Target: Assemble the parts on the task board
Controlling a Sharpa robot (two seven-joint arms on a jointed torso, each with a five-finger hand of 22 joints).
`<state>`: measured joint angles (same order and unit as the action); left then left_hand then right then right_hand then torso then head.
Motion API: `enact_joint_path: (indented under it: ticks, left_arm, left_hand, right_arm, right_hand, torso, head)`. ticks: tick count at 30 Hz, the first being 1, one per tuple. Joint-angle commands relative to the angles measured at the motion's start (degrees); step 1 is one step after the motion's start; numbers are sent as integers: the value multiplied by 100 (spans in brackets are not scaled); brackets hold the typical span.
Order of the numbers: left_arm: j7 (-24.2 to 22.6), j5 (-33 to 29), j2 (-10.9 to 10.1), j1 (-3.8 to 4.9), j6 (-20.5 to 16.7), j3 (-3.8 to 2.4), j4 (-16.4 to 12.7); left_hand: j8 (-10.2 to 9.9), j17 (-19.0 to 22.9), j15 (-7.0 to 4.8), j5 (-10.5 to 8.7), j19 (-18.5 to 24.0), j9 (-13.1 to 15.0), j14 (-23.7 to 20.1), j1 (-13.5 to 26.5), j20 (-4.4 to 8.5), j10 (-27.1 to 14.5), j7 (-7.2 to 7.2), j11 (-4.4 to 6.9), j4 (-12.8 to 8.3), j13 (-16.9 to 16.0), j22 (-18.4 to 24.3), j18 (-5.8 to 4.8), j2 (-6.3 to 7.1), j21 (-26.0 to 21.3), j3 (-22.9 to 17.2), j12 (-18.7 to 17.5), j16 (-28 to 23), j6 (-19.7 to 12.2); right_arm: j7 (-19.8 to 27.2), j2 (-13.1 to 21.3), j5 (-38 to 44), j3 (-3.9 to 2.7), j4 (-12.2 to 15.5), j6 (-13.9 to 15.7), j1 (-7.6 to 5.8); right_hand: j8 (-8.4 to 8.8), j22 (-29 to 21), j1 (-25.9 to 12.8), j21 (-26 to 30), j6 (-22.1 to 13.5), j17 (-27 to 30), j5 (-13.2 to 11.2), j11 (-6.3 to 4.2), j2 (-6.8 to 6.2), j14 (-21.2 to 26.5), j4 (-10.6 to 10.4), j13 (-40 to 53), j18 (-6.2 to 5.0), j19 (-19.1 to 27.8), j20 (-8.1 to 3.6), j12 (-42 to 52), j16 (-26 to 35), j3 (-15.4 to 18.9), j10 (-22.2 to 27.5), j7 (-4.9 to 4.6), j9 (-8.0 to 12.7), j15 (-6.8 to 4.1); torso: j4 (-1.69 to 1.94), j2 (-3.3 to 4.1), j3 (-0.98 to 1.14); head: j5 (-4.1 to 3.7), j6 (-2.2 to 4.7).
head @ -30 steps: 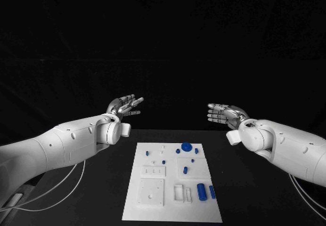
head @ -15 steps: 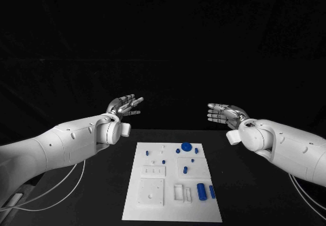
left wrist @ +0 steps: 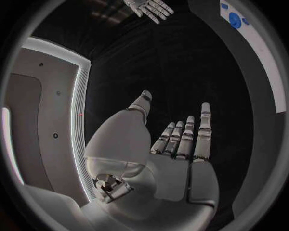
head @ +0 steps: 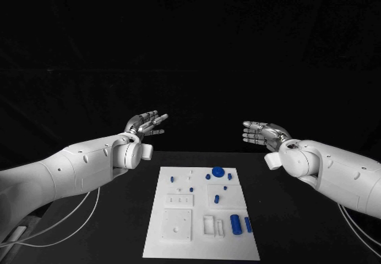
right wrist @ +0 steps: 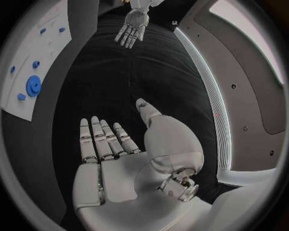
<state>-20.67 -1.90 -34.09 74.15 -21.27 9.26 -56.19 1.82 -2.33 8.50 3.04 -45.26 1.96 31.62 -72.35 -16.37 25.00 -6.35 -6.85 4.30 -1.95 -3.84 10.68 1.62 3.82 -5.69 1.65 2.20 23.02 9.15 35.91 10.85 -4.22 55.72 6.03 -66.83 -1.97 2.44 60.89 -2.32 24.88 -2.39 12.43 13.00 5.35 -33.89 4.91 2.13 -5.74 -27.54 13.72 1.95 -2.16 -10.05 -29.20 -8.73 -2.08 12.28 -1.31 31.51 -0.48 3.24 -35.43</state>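
Observation:
The white task board (head: 176,246) lies lengthwise in the middle of the black table. Small blue parts sit on it: a round disc (head: 217,171) near the far end, a thick cylinder (head: 235,223) and a thin peg (head: 248,224) near the right edge, and several smaller pieces between. My left hand (head: 146,123) hovers beyond the board's far left corner, fingers spread, holding nothing. My right hand (head: 262,133) hovers beyond the far right corner, also spread and empty. The board's edge (left wrist: 265,57) and disc (right wrist: 33,85) appear in the wrist views, with each opposite hand (left wrist: 149,8) (right wrist: 134,25).
White cables (head: 67,223) trail across the table at the near left, and more cables (head: 359,234) lie at the near right. Black table surface (head: 119,220) flanks the board on both sides.

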Motion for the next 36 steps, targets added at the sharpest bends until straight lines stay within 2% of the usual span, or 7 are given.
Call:
enact_joint_path:
  ticks: [1, 13, 22, 32, 36]
  left_arm:
    - [-62, 12, -7, 17, 83, -5, -14]
    - [-91, -5, -198, 28, 27, -5, 2]
    - [-95, -11, -99, 29, 77, -5, -42]
    - [-97, -10, -76, 30, 78, -5, -34]
    - [-98, -10, -70, 30, 79, -5, -31]
  left_hand:
    - [21, -5, 9, 18, -36, 8, -40, -12, -9, -27, 14, 8, -13, -7, -7, 53, 18, 4, -13, 37, 16, 16]
    - [22, -5, 10, 19, -39, 8, -45, -18, -9, -16, 13, 8, -13, -8, -7, 53, 26, 5, -17, 37, 16, 30]
    - [22, -5, 11, 19, -39, 8, -49, -19, -9, -18, 9, 5, -22, -7, -7, 53, 23, 5, -17, 37, 15, 29]
    - [22, -5, 11, 19, -39, 8, -49, -19, -9, -18, 9, 5, -22, -7, -7, 53, 23, 5, -17, 37, 15, 29]
    - [22, -5, 11, 19, -39, 8, -49, -19, -9, -18, 9, 5, -22, -7, -7, 53, 23, 5, -17, 37, 15, 29]
  right_arm:
    - [81, 6, -1, -5, -6, -83, 8]
    - [111, 109, -47, -5, -123, -21, 42]
    - [99, 38, -61, -5, -44, -58, 45]
    - [99, 33, -62, -5, -35, -52, 46]
    - [101, 29, -62, -5, -35, -54, 46]
  right_hand:
    - [-22, 9, 55, -21, 51, -10, 32, -1, 2, -44, 13, 8, 9, -19, -1, 26, -32, 2, -41, -335, -8, 5]
    - [-22, 10, 54, -21, 54, -11, 50, 2, 2, -53, 34, 8, 9, -32, -4, 26, -32, -2, -48, -341, -8, 8]
    - [-22, 10, 54, -22, 60, -11, 42, 5, 3, -59, 37, 8, 13, -35, -6, 26, -32, -2, -50, -343, -8, 12]
    - [-22, 10, 54, -22, 60, -11, 42, 5, 3, -59, 37, 8, 13, -35, -6, 26, -32, -2, -50, -343, -8, 12]
    - [-22, 10, 54, -22, 60, -11, 42, 5, 3, -59, 37, 8, 13, -35, -6, 26, -32, -2, -50, -343, -8, 12]
  torso:
    - [-1, 1, 0]
    - [2, 2, 2]
    - [-4, 5, -8]
    - [1, 2, 4]
    - [-2, 0, 4]
  head:
    - [-2, 1]
    - [-24, 8]
    - [8, 23]
    - [0, 4]
    - [2, 17]
